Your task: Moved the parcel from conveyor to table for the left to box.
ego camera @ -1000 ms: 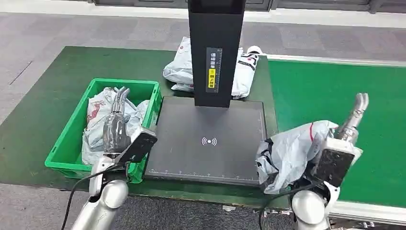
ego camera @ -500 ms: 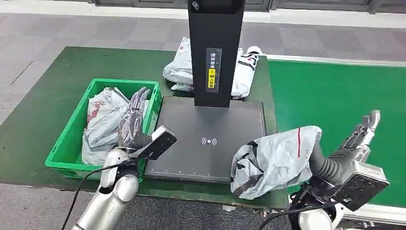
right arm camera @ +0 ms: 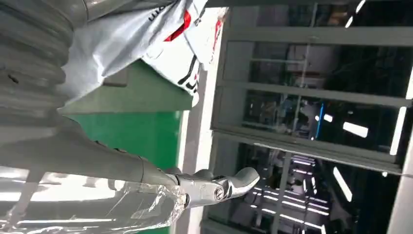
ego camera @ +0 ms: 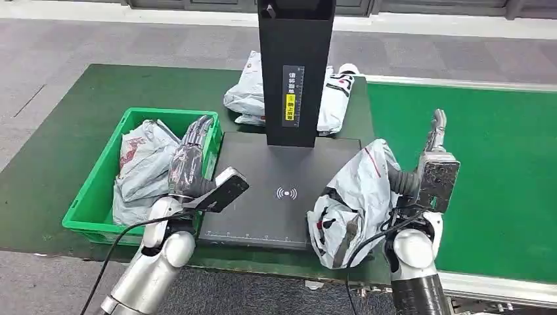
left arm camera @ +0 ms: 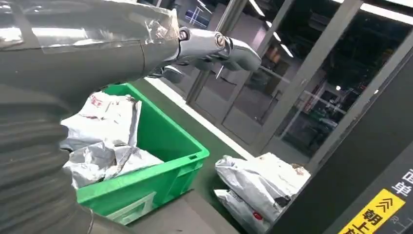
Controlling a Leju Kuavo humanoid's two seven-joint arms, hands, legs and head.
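A crumpled grey plastic parcel (ego camera: 355, 197) with black and red print hangs over the right edge of the black scanner pad (ego camera: 276, 177). My right hand (ego camera: 410, 180) rests open against it from the right, one finger pointing up. The right wrist view has the parcel (right arm camera: 146, 44) against the hand (right arm camera: 73, 156). My left hand (ego camera: 190, 157) hovers with its fingers stretched out and nothing in it, over the right rim of the green bin (ego camera: 98, 197). In the left wrist view this hand (left arm camera: 97, 44) is above the bin (left arm camera: 180, 146).
The bin holds several grey parcels (ego camera: 141, 164). A black scanner post (ego camera: 295, 72) rises behind the pad, with more parcels (ego camera: 246, 95) lying behind it. The green conveyor belt (ego camera: 486, 144) runs along the right. The table's front edge is close to my arms.
My right hand has swung the parcel left from the conveyor edge to the pad's right side. The left hand has shifted right, from over the bin to its right rim.
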